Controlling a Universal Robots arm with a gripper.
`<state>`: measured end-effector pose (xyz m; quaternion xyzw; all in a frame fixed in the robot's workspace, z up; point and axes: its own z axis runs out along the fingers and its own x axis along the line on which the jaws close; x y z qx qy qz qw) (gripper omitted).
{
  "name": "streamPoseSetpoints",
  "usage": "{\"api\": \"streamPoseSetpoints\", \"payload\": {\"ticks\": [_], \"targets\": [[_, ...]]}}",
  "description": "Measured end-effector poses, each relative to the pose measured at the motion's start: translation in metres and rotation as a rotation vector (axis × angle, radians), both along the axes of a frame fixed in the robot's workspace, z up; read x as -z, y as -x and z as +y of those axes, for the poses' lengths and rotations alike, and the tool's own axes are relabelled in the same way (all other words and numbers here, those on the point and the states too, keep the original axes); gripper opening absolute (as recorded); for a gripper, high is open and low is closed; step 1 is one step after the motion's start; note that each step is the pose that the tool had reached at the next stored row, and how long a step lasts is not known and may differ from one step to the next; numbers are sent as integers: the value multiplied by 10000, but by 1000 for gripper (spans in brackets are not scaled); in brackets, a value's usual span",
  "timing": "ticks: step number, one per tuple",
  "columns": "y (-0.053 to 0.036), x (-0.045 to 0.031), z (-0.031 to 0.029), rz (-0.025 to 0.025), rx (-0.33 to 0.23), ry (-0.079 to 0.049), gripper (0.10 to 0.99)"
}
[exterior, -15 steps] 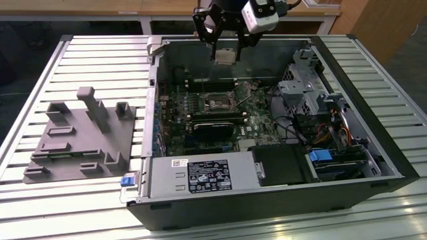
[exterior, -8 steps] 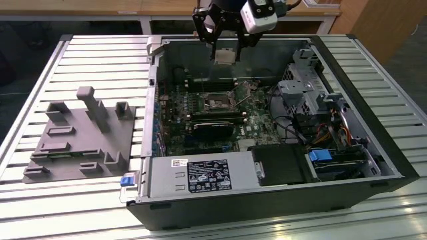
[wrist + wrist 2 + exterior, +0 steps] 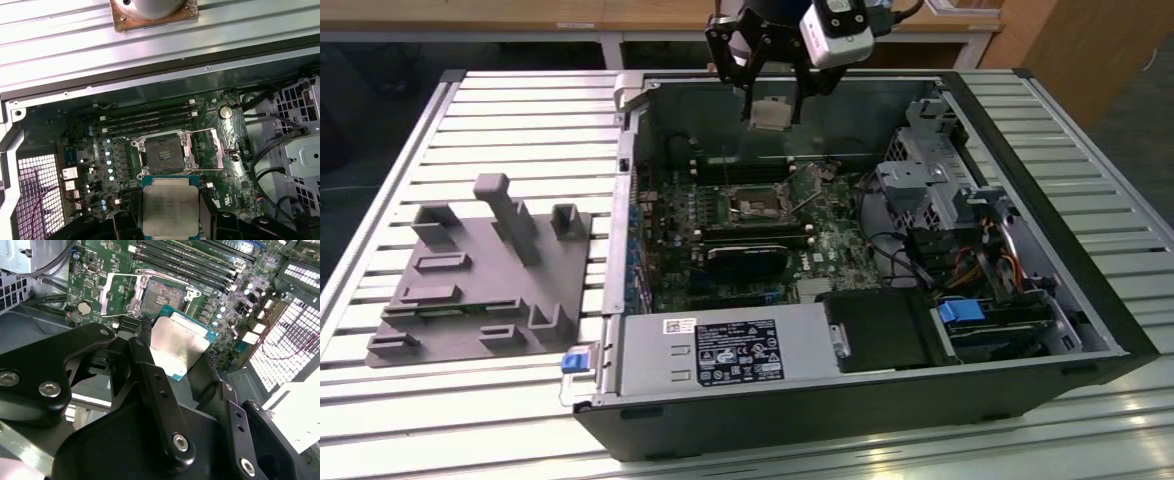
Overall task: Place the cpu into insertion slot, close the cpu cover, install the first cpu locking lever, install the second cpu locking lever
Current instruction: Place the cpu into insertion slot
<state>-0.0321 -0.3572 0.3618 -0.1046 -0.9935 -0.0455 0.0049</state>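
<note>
One arm here, and its gripper (image 3: 774,104) is clamped on the cpu (image 3: 771,114), pinching it by two opposite edges. It's in the upper middle of the exterior view, in front of the far wall of the open computer case (image 3: 1107,330). In both wrist views the cpu (image 3: 177,347) (image 3: 170,210) shows its silvery top, hanging clear of the board. The insertion slot (image 3: 758,207) sits on the green motherboard (image 3: 834,250) with its dark contact field exposed. The cpu cover (image 3: 119,294) is flipped open right beside the slot. I think it's standing roughly upright, but the angle's hard to read. A grey fixture (image 3: 480,270) sits on the slatted table (image 3: 520,110) at the exterior view's left.
</note>
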Motion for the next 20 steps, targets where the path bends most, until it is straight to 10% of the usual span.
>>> {"api": "streamPoseSetpoints", "payload": {"ticks": [20], "targets": [[0,27,5,0,1975,4,541]]}}
